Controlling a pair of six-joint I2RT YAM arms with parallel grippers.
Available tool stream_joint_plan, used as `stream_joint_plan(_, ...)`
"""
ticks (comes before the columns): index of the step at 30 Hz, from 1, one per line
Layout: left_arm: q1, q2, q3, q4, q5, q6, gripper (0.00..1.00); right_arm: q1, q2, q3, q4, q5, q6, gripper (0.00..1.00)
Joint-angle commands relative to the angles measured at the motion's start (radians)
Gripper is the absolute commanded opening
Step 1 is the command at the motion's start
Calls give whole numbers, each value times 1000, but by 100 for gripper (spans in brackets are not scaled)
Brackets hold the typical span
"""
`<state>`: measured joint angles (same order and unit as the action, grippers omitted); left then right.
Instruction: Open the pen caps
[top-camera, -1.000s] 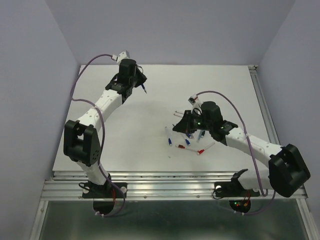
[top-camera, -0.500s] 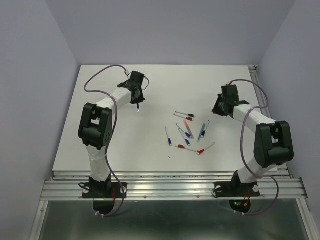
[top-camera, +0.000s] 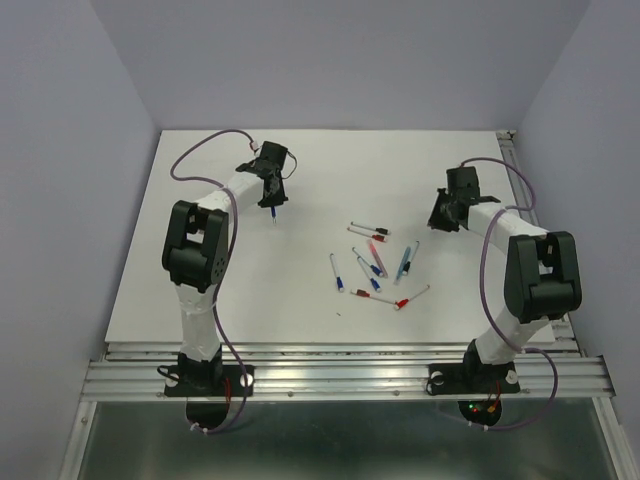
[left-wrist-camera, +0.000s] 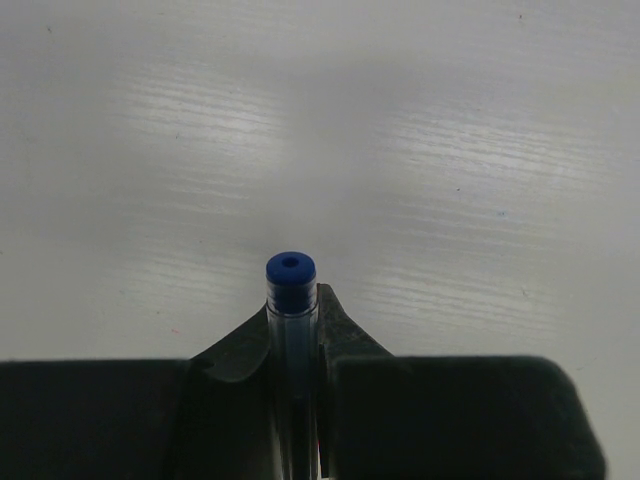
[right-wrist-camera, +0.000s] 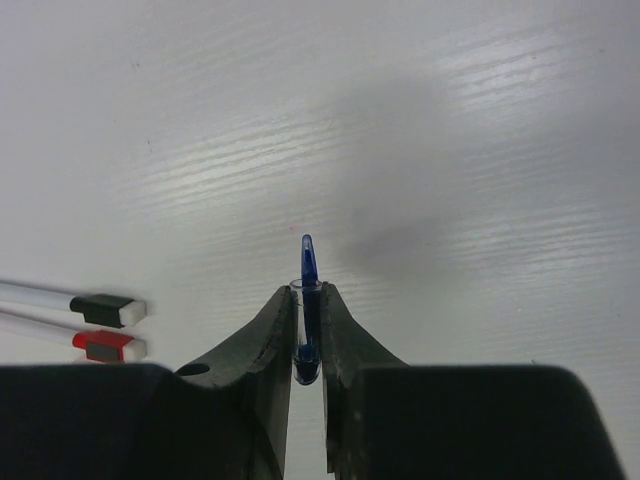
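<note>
Progress looks to be one pen out of the lot. The left end effector (left-wrist-camera: 292, 316) is clamped on a clear pen barrel (left-wrist-camera: 291, 305) with a blue end plug, held up over the far left part of the surface (top-camera: 250, 290) and pointing down towards it. The right end effector (right-wrist-camera: 307, 300) is out over the far right part, its fingers pinched together on a small blue piece (right-wrist-camera: 308, 262) that I take to be that pen's cap. The two halves are well apart, so this one appears to be open.

The rest of the pens (top-camera: 375, 262) lie loose in a scatter on the middle of the surface, between the two arms and touched by neither. Their short coloured ends show red, blue and dark from above. In the right wrist view two of them lie side by side at the left edge, one with a dark cap (right-wrist-camera: 100, 309) and one with a red cap (right-wrist-camera: 103, 345), each seated on its pale barrel.

By my reading nearly all of the job is left: the held barrel and cap need setting down, and then every pen in the scatter needs the same pull. From above the pens are too small to tell whether any in the heap is already uncapped.
</note>
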<state>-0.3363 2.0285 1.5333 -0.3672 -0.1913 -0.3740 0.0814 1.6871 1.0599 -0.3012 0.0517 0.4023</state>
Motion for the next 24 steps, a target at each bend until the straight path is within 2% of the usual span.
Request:
stream_joint_plan(1, 3, -19, 44, -18, -1, 17, 16, 4, -32, 37, 11, 28, -2, 1)
stream_joint_plan(11, 3, 2, 47, -25, -8, 15, 22, -25, -73, -41, -27, 151, 50, 1)
stream_joint_plan(13, 5, 7, 47, -29, -5, 17, 27, -52, -82, -63, -24, 149, 64, 1)
stream_joint_plan(24, 2, 21, 25, -12, 47, 20, 31, -229, -176, -202, -15, 77, 115, 1)
